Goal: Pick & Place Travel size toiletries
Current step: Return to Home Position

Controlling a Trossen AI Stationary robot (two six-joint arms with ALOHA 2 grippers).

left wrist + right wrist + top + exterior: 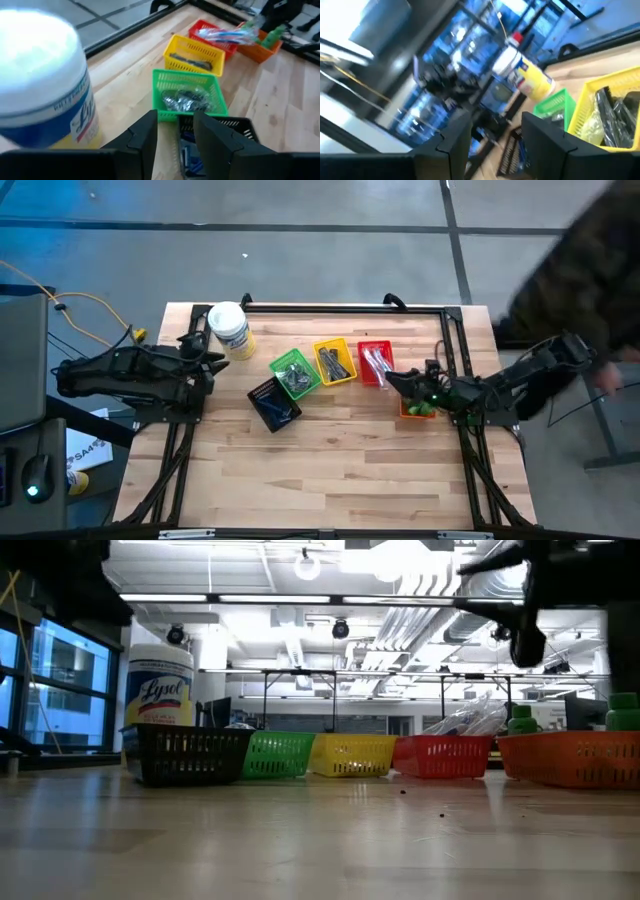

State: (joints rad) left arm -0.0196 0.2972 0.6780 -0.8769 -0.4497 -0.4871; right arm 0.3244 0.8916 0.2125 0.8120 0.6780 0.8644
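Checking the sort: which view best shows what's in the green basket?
Left wrist view: it looks down into the green basket from nearby, so the clear-bagged dark pieces inside show plainly. High view shows the basket small, its contents a dark clump. Low view shows only its side wall. Right wrist view catches just a corner.

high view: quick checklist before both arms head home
1. Left gripper empty, fingers apart: ok.
2. Right gripper empty, fingers apart: ok.
3. Dark blue razors lying inside the black slatted plastic basket: ok.
4. Large white cylindrical tub with yellow label close beside the left gripper, gap between them: cannot tell.
5. Person in a camouflage-patterned garment standing right beside the right arm: not ok.
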